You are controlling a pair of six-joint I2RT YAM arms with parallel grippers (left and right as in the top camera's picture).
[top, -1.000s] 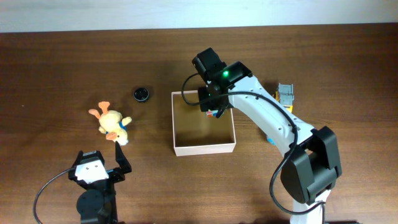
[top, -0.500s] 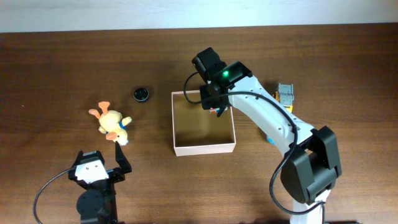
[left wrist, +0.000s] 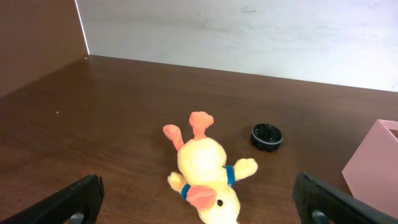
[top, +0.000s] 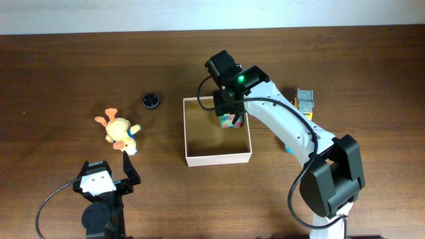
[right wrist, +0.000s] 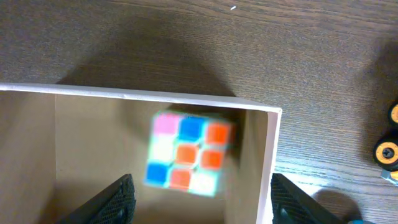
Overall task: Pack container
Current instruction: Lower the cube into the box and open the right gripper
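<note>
The container [top: 219,159] is a square shallow box with white walls and a tan inside, at the table's middle. A multicoloured puzzle cube [top: 230,120] is inside its far right corner, blurred in the right wrist view [right wrist: 188,154]. My right gripper [top: 224,106] hangs over that corner, open and empty, its fingers [right wrist: 202,211] either side of the cube and above it. The box wall [right wrist: 267,162] is right of the cube. My left gripper [top: 106,170] is open and empty at the front left, just short of a yellow plush duck [top: 119,131] [left wrist: 205,171].
A small black round cap [top: 151,100] [left wrist: 267,135] lies left of the box. A grey and yellow toy vehicle [top: 305,101] sits right of the box, its wheels at the right wrist view's edge [right wrist: 388,149]. The box corner shows at the left wrist view's right [left wrist: 376,168].
The cube was held in my right gripper over the box's far right corner. It has now left the fingers and dropped into the box. The left arm has not moved.
</note>
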